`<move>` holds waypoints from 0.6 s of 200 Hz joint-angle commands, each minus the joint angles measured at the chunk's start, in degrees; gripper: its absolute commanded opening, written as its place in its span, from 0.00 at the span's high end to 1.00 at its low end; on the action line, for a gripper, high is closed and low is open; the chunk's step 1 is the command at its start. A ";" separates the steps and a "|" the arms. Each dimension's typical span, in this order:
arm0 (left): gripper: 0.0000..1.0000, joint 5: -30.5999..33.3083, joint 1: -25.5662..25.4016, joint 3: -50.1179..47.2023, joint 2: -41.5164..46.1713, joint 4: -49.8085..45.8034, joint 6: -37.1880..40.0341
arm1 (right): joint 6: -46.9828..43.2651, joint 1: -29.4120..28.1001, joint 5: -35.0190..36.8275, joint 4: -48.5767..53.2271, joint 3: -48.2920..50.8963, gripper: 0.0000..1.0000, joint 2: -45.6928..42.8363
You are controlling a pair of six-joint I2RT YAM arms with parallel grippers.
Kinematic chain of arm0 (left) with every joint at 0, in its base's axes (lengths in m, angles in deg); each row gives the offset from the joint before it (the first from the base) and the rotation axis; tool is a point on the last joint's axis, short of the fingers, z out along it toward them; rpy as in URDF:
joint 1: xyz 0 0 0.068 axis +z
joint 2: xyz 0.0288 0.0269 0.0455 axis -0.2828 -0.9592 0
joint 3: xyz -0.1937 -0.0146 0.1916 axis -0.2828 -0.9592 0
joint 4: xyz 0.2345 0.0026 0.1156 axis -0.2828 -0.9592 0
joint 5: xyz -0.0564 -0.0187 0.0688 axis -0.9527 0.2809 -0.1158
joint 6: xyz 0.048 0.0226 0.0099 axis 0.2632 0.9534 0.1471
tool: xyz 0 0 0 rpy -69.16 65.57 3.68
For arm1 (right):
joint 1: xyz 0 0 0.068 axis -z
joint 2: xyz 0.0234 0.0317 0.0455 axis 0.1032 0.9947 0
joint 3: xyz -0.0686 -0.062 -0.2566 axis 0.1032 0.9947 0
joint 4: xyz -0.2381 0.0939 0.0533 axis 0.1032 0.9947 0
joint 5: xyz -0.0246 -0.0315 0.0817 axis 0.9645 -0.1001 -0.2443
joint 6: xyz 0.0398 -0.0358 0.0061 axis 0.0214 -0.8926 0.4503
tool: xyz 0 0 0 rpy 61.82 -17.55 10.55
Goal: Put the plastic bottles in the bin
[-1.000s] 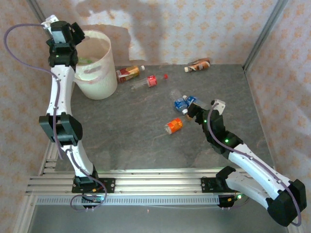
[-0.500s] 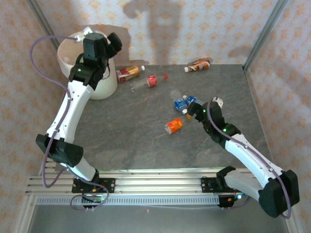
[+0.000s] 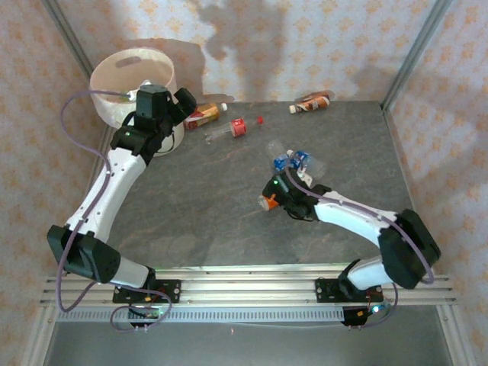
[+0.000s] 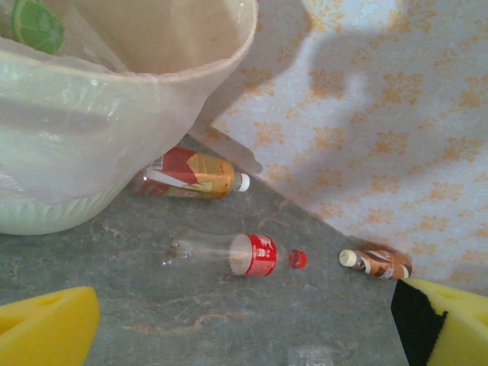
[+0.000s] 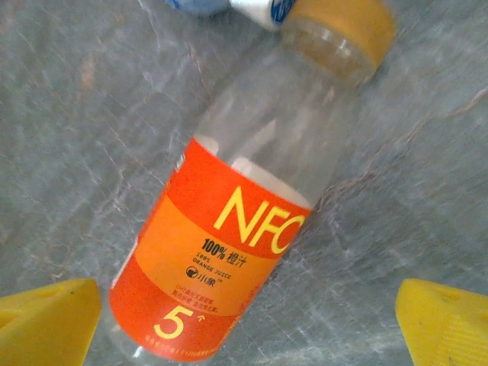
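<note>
- A grey, marbled worktop filled the middle of the top view.
- Pale wallpapered walls with orange floral motifs enclosed it at 9, 12 and 3 o'clock.
- Metal corner posts rose at 11 and 1 o'clock.
- Aluminium rails ran along 6 o'clock.
- Soft shadows lay on the wall at 12 o'clock.

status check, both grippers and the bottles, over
Left gripper open, empty, beside bin. Right gripper open over orange-label bottle, not gripped. Red-label bottle and others loose on table. Nothing blocking the grab.
</note>
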 commanded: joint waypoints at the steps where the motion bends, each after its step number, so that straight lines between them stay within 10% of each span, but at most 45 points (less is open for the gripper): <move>1: 0.00 0.30 0.33 -1.78 2.28 -2.78 1.65 | 4.10 -1.39 2.36 -1.64 -4.24 0.01 4.04; 51: 0.00 4.17 0.34 -5.52 4.08 -4.22 2.23 | 8.53 -2.11 6.82 0.58 -6.14 0.01 11.46; 120: 0.00 -1.06 0.28 -6.68 2.69 -4.27 3.51 | 4.80 -2.11 4.33 -1.33 2.07 0.27 7.88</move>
